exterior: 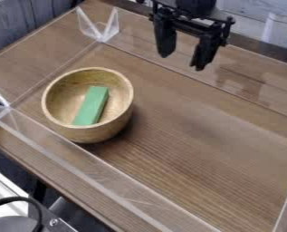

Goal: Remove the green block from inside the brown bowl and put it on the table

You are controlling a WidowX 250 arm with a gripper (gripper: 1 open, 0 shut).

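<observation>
The green block (91,105) lies flat inside the brown bowl (61,122), slanting across its floor. The light wooden bowl stands on the left part of the table (194,127). My gripper (186,50) hangs at the top of the view, well above and to the right of the bowl. Its two dark fingers (167,41) point down and stand apart with nothing between them, so it is open.
Low clear acrylic walls (103,27) border the tabletop on all sides, with a corner bracket at the back left. Bare wood-grain surface stretches right of and behind the bowl. A dark cable or stand shows at the bottom left edge.
</observation>
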